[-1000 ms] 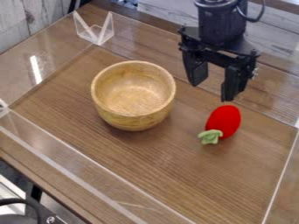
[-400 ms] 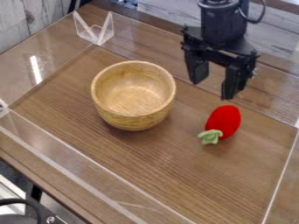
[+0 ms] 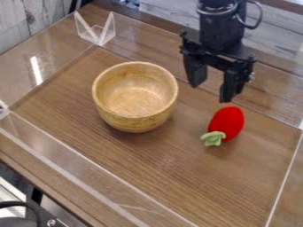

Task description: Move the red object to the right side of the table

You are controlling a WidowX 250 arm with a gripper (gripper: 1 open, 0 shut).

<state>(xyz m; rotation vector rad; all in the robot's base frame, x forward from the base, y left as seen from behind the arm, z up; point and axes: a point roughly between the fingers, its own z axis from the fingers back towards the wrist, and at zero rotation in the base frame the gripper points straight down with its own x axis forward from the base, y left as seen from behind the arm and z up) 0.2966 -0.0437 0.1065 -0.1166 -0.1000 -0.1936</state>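
Open claw above the red strawberry toy, right of centre.

In the single camera view we see the black gripper [image 3: 217, 80] in the upper right of the frame, pointing down with its jaws spread apart and holding nothing. The red object [image 3: 225, 124], a matte strawberry toy with a green leafy end toward the lower left, lies on the wood-grain table [image 3: 142, 177] just below the claw and apart from it, right of centre. A round wooden bowl [image 3: 135, 96] sits left of it, near the middle. Clear acrylic walls [image 3: 71, 146] edge the tabletop.
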